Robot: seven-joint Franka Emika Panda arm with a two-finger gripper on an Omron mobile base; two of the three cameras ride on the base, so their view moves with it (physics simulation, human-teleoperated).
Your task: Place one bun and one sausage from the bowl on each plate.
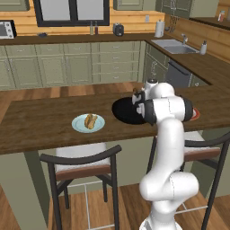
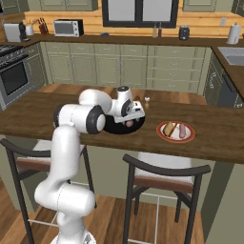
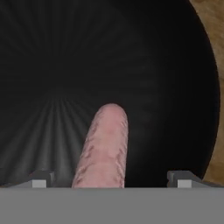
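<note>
Your fingers stand spread wide either side of the pink sausage lying in the black bowl, not gripping it.

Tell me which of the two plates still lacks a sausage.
The pale blue plate, left of the black bowl: it carries only a bun. The red-rimmed white plate on the bowl's other side already has a bun and a sausage.

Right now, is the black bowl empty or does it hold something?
Not empty: one sausage lies in the bowl, between the open gripper's fingertips.
</note>
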